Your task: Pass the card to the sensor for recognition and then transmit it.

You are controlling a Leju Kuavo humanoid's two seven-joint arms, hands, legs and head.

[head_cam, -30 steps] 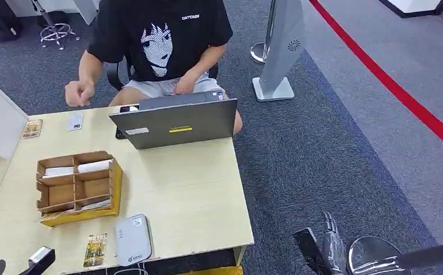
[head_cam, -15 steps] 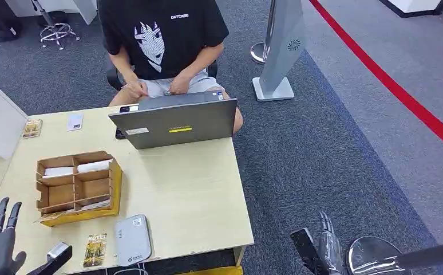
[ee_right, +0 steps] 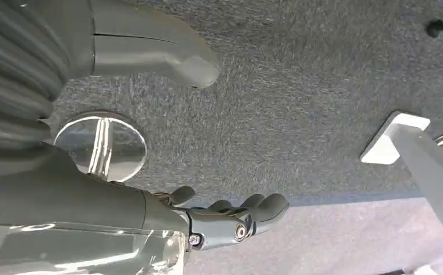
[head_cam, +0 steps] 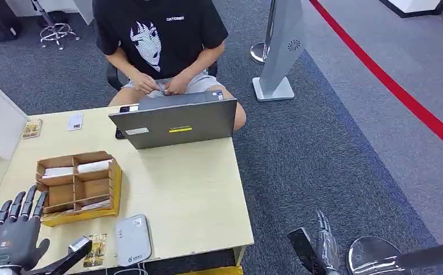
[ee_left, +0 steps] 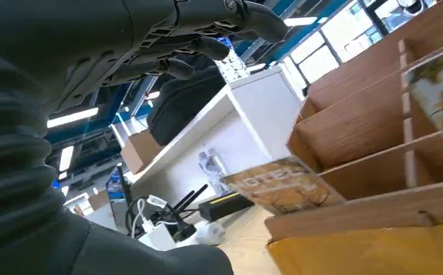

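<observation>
Three views, catalogued. Head view: pale wooden table [head_cam: 196,195] with grey laptop [head_cam: 176,123] at far edge, seated person [head_cam: 159,46] behind it; brown compartment box [head_cam: 77,184] at table's left on yellow base; white sensor unit [head_cam: 132,239] at near edge; card [head_cam: 96,250], printed yellow-green with dark lettering, lying flat just left of sensor, touched by nothing. Two further small cards [head_cam: 53,125] at far left corner.

Left hand [head_cam: 14,236] raised over near left corner of table, fingers spread and straight, thumb out, palm empty, well short of card. Left wrist view: same hand [ee_left: 167,40] seen from behind, fingers loosely extended, grasping nothing; box compartments [ee_left: 374,120] close up, a printed card [ee_left: 279,184] leaning at box's front wall, white shelf and cables beyond, unseen from head.

Right hand [head_cam: 322,246] hanging off table's right side, low over grey carpet. Right wrist view: right hand [ee_right: 230,217] with fingers slack, slightly curled, apart, holding nothing; round chrome base [ee_right: 100,146] and white stand foot [ee_right: 394,137] on carpet.
</observation>
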